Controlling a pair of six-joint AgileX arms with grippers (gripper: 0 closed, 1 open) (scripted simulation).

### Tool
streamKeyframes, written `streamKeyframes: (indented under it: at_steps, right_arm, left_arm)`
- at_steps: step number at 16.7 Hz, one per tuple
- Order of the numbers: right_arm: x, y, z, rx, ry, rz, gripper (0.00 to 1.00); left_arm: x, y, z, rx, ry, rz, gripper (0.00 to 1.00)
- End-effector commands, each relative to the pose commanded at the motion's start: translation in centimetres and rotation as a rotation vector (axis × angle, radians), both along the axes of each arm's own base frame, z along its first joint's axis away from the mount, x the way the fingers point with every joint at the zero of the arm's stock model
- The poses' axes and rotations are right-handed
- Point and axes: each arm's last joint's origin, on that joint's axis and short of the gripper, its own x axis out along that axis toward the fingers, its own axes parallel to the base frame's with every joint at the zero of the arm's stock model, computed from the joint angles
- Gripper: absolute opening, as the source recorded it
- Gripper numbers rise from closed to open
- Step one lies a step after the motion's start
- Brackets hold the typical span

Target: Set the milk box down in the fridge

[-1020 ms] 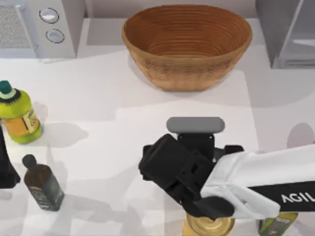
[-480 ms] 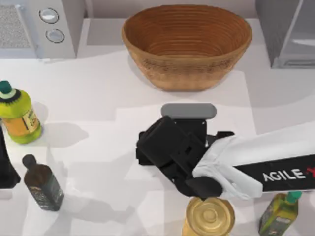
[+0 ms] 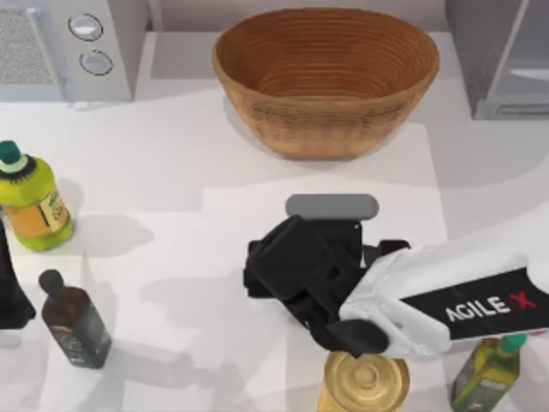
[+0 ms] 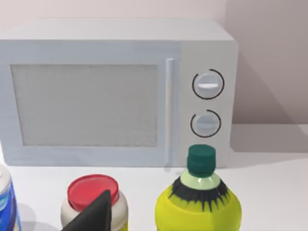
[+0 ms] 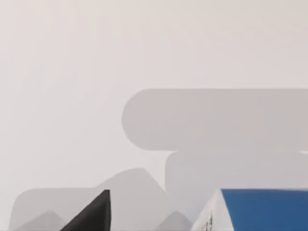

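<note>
Yellow-green plastic marks the left side: a bottle (image 3: 30, 202) and a darker bottle (image 3: 75, 322) stand close to the left arm (image 3: 9, 292), which is parked at the left edge of the table (image 3: 171, 172). In front of the left jaws, the left wrist view has a grey oven with two dials (image 4: 120, 91) and a jar with a red lid (image 4: 93, 192). I cannot tell whether these jaws are apart or together.

At the middle of the table the right arm (image 3: 429, 300) reaches in from the right, with the right jaws under its black wrist. The right wrist view looks down on the milk box (image 5: 262, 209); its blue top and white side are just beside the right jaws, low over the bare table. I cannot tell whether the jaws are clamped on the box or only near it. Behind the jaws stand a jar with a gold lid (image 3: 364, 382) and a green bottle (image 3: 489, 373), and ahead of them is a woven basket (image 3: 326, 77).

The fridge (image 3: 506, 60) is at the far right corner, well apart from the right jaws. I judge that the task is at an early stage. The box is not in the fridge, so a sure hold, the carrying to the right and the setting down inside are all left to do.
</note>
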Motion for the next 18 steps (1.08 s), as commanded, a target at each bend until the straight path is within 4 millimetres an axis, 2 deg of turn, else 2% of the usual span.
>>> streamKeyframes:
  at_steps: [2,15,18]
  right_arm:
    - [0.00,0.00,0.00,0.000,0.000,0.000,1.00]
    - [0.00,0.00,0.00,0.000,0.000,0.000,0.02]
    - [0.00,0.00,0.00,0.000,0.000,0.000,0.00]
  left_arm:
    - [0.00,0.00,0.00,0.000,0.000,0.000,1.00]
    - [0.00,0.00,0.00,0.000,0.000,0.000,1.00]
    - [0.00,0.00,0.00,0.000,0.000,0.000,1.00]
